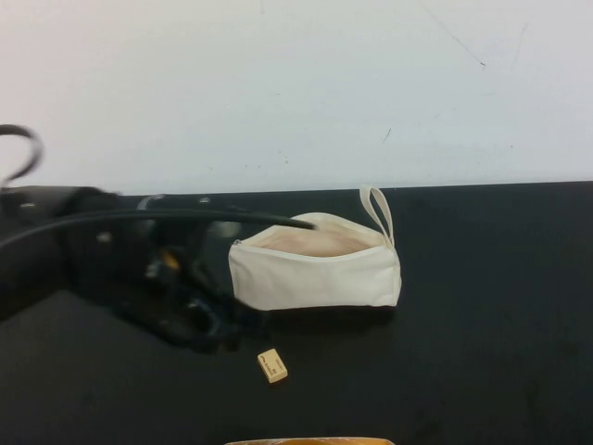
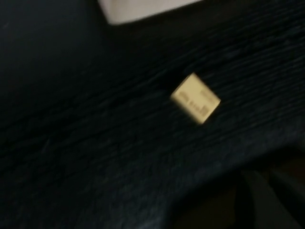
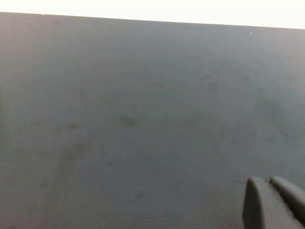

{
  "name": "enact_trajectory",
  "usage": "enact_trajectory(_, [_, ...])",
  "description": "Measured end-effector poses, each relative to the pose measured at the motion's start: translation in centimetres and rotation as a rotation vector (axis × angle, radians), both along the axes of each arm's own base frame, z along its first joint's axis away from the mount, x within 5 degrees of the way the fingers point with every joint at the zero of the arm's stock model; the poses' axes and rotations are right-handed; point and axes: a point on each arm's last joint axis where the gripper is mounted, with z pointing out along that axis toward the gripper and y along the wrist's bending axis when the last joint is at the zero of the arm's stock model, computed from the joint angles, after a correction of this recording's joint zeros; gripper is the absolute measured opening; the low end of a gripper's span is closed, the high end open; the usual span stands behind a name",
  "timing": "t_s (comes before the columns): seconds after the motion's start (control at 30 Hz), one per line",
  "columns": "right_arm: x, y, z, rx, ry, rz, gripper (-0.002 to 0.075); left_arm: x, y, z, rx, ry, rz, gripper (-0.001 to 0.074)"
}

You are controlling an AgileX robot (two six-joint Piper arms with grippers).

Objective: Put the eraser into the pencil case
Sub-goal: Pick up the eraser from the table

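You see the eraser, a small tan-yellow block with dark print on its top face, lying flat on the matte black table, just in front of the pencil case and apart from it. The left gripper sits low over the table to the eraser's left and near it, so your coming move runs rightward and slightly toward the near edge; its fingers are almost together. The eraser's long axis lies at a slant to the table edge. The left arm is clearly the nearer one. The right gripper shows only in its wrist view, over bare table, its two pale fingers resting together. The pencil case is soft cream fabric, boxy, its mouth open upward with a paler lining and a loop strap at its right end.
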Motion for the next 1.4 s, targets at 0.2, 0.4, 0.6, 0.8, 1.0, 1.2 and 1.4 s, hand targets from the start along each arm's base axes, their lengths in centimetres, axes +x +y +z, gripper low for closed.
enact_trajectory(0.2, [0.0, 0.0, 0.0, 0.000, 0.000, 0.000, -0.0001, 1.2, -2.5, -0.7, 0.045, -0.022, -0.051, 0.0209])
enact_trajectory(0.4, [0.0, 0.0, 0.0, 0.000, 0.000, 0.000, -0.0001, 2.6, -4.6, -1.9, 0.126, 0.002, -0.104, 0.0302])
enact_trajectory(0.6, [0.0, 0.0, 0.0, 0.000, 0.000, 0.000, -0.0001, 2.7, -6.2, -4.1, 0.285, 0.032, -0.222, 0.0313])
enact_trajectory(0.8, [0.0, 0.0, 0.0, 0.000, 0.000, 0.000, -0.0001, 2.9, -6.9, -6.6, 0.374, 0.055, -0.312, 0.0421])
enact_trajectory(1.0, [0.0, 0.0, 0.0, 0.000, 0.000, 0.000, -0.0001, 3.4, -6.9, -8.4, 0.438, 0.061, -0.353, 0.0517])
enact_trajectory(1.2, [0.0, 0.0, 0.0, 0.000, 0.000, 0.000, -0.0001, 3.9, -7.2, -9.1, 0.442, 0.026, -0.365, 0.0525])
enact_trajectory(1.4, [0.0, 0.0, 0.0, 0.000, 0.000, 0.000, -0.0001, 4.5, -7.6, -8.9, 0.402, -0.048, -0.364, 0.0525])
